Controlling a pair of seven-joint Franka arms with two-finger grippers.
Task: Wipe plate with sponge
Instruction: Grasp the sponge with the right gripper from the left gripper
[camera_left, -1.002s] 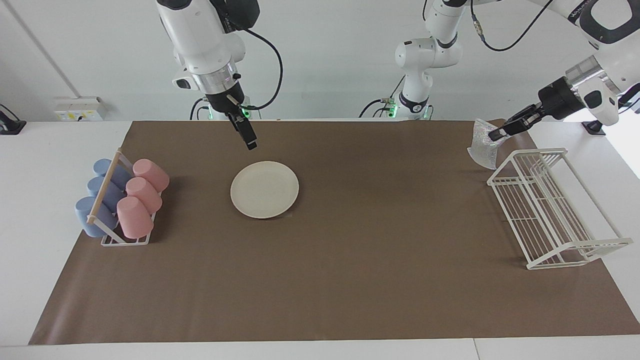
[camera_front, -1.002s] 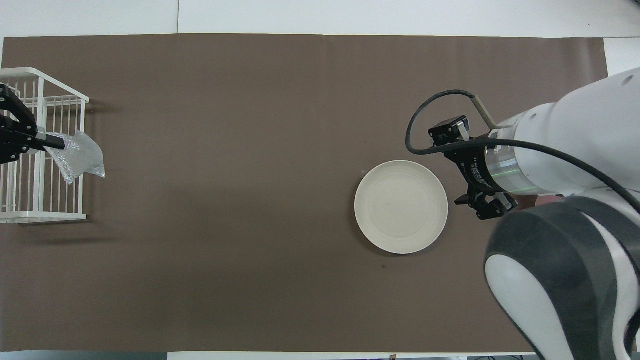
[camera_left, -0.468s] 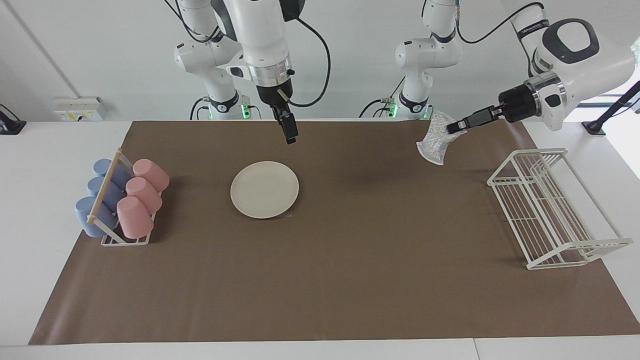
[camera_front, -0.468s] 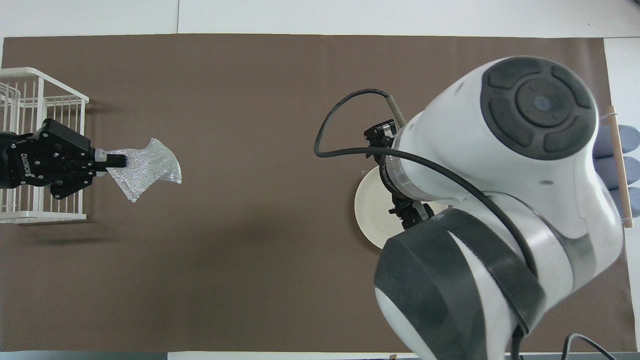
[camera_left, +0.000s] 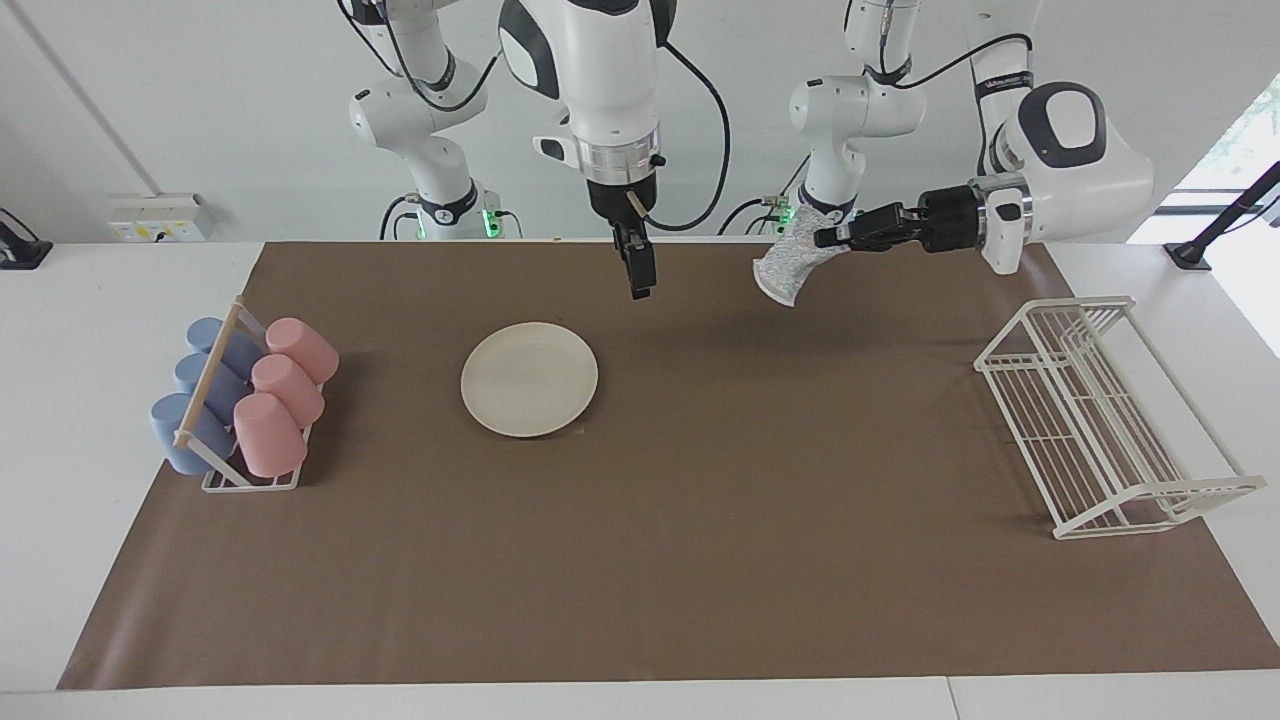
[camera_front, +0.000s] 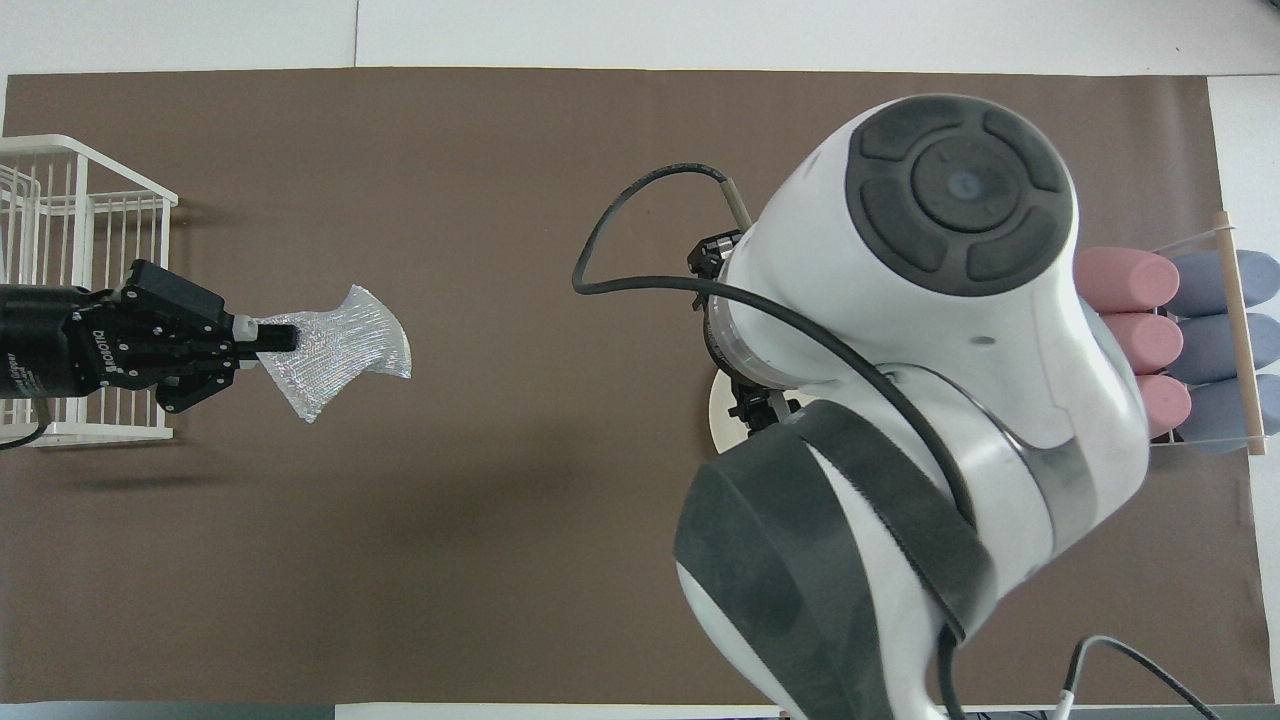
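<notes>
Currently left gripper (camera_left: 826, 238) is pinched tight on one corner of the sponge (camera_left: 786, 268), held up in the air over bare brown mat (camera_left: 700, 560); the rest of the sponge hangs loose below the fingertips. In the overhead view the same gripper (camera_front: 285, 337) points toward the right arm's end of the table, sponge (camera_front: 340, 350) fanned out ahead of it.

Right gripper (camera_left: 641, 283) hangs pointing down over the mat, just off the plate's edge toward the left arm's end. Its jaws stand wide and hold nothing. Not touching the plate.

Plate (camera_left: 529, 378) lies flat on the mat, toward the right arm's end of the table, well apart from the sponge. Overhead, the right arm covers most of it; only a sliver of rim (camera_front: 722, 420) shows.

Between sponge and plate the mat is bare. Cup rack (camera_left: 235, 405) with pink and blue cups sits near the plate at the right arm's end, not touching it. White wire rack (camera_left: 1100, 420) stands at the left arm's end, by the mat's edge. Wide stretch of mat farther from the robots than the plate is open.
</notes>
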